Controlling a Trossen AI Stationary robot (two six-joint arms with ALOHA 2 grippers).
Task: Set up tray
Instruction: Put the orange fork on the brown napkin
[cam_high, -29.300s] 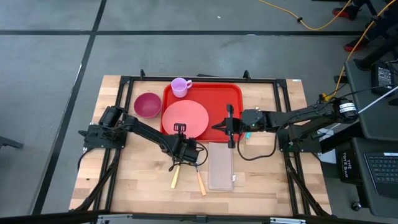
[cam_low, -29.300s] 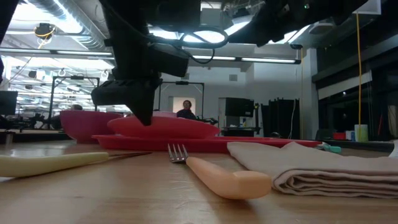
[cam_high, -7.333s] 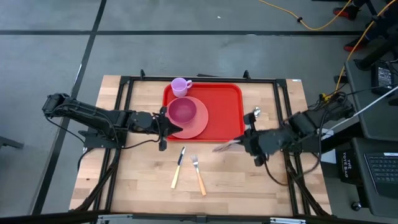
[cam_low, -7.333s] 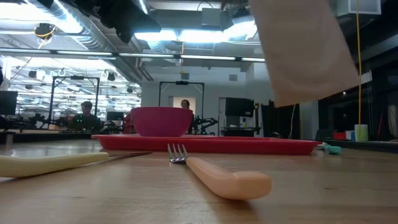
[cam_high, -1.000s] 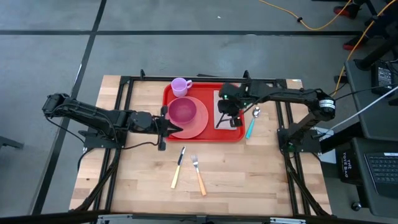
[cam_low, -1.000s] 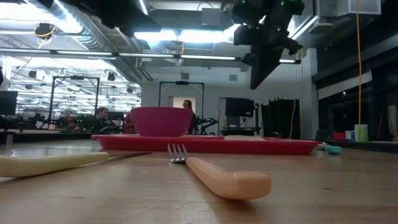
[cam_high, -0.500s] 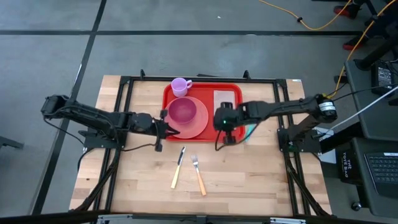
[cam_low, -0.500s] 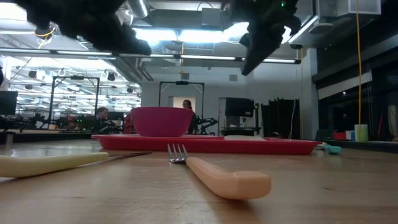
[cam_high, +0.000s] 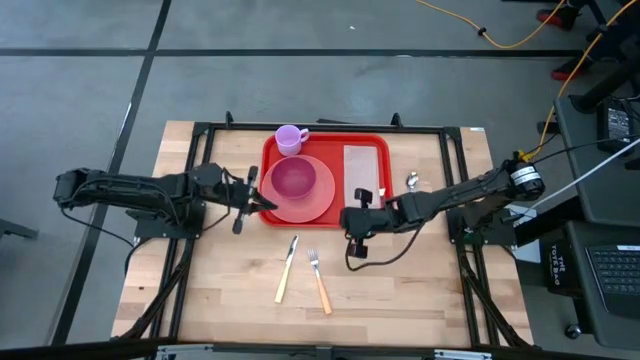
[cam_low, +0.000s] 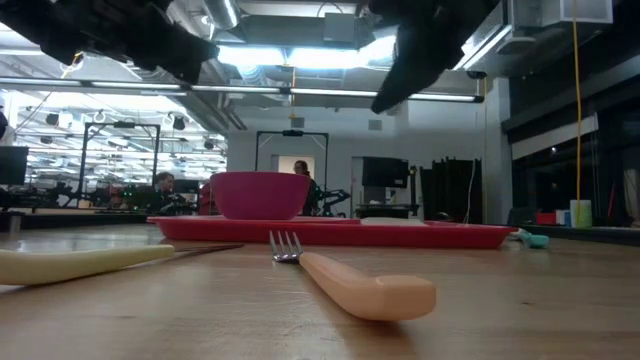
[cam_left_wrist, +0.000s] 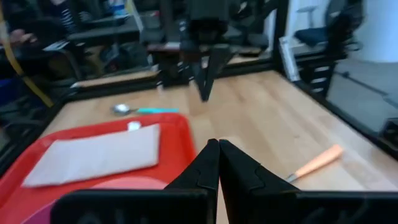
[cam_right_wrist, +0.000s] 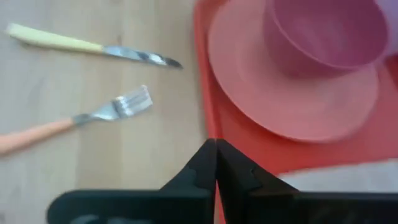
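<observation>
bowl (cam_high: 294, 178) on plate (cam_high: 300, 190) on tray (cam_high: 375, 205), napkin (cam_high: 364, 171) beside

Legible text, labels, brands, numbers, signs: none are showing in any view.

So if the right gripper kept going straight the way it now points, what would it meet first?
Probably the red plastic tray's near edge by the plate: the shut right gripper points left along that edge, with the orange-handled fork and the cream-handled knife off to the side. Its height is unclear.
</observation>
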